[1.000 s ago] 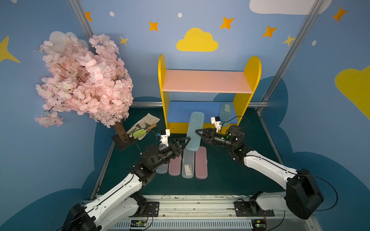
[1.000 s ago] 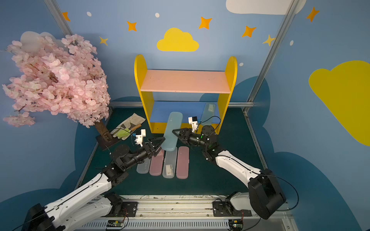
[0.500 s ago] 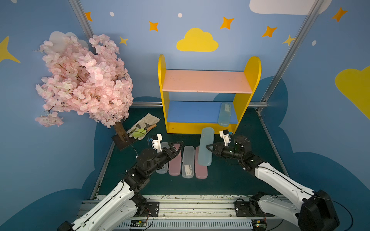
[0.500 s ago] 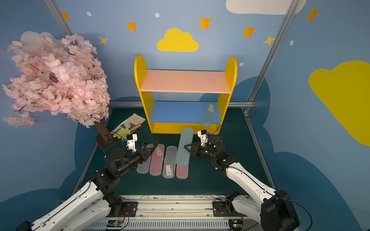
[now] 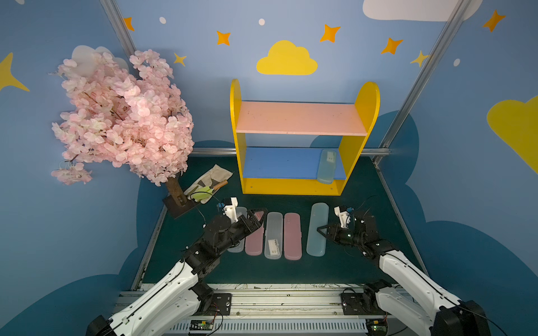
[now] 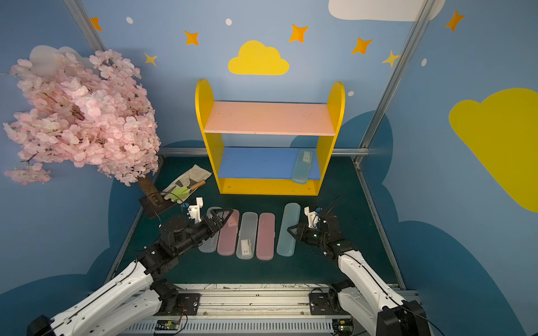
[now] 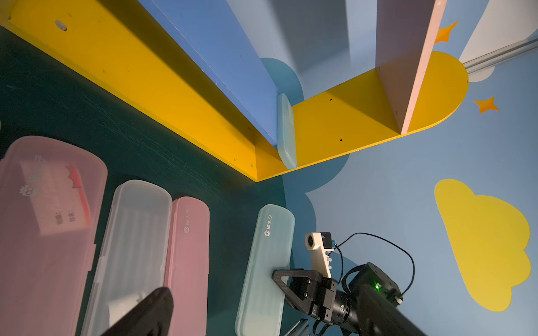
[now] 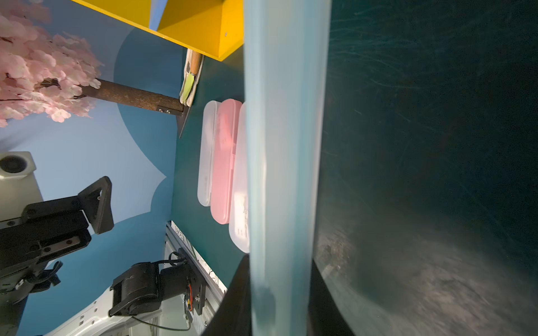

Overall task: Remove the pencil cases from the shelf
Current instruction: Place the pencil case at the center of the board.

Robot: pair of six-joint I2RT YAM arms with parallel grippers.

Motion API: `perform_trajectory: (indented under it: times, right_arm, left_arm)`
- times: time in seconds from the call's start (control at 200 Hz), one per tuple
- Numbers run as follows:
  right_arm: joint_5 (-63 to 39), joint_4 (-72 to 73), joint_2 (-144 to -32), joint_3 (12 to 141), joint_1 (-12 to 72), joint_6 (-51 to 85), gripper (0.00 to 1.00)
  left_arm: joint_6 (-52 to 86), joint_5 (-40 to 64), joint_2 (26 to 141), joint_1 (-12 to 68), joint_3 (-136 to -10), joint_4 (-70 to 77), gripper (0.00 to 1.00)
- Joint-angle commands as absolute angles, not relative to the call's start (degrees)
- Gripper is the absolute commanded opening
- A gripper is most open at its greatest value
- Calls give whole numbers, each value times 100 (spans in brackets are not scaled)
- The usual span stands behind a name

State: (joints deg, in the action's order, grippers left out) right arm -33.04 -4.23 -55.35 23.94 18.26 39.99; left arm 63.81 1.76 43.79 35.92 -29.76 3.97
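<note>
**Blue-walled bench: four cases down, one held, one on the shelf**

Blue walls with yellow clouds and orange stars enclose a dark green bench (image 5: 364, 189). At its back stands the shelf (image 5: 236, 122), with yellow sides, a pink upper board and a blue lower board. A blossom tree (image 5: 122, 116) stands at the bench's left rear, with a cloth (image 5: 217, 174) carrying a small trowel beside its base.

On the blue board lies the shelved teal case (image 5: 327, 165), close against the right side panel. Its front end reaches just past the board's edge.

In front of the shelf, four cases lie side by side with their long axes toward it. From the left they are the clear case (image 8: 207, 151), the labelled pink case (image 5: 254, 244), the labelled clear case (image 5: 273, 232) and the plain pink case (image 5: 292, 235).

The teal case (image 5: 316, 221) is held parallel to this row, a little apart on its right.

The left gripper (image 5: 253, 216) hangs over the far ends of the clear and labelled pink cases. Its jaws are spread wide and hold nothing.

The right gripper (image 5: 322, 230) is closed on the long right edge of the teal case, near its middle. That case hangs above the bench.
</note>
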Motion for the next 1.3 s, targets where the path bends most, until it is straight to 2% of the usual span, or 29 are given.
perform_trajectory:
  times: [0.0, 0.425, 1.297]
  right_arm:
    - [-3829, -148, -5818, 2382, 1750, 3952, 17]
    - [-4468, 17, -7320, 2836, 1723, 3211, 17]
    - [-4250, 692, -8340, 2893, 1648, 3208, 17]
  left_arm:
    - [6308, 228, 4399, 3585, -2944, 509, 100]
    - [6351, 255, 4384, 3590, -2924, 510, 100]
    - [6398, 264, 4427, 3593, -2930, 545, 100]
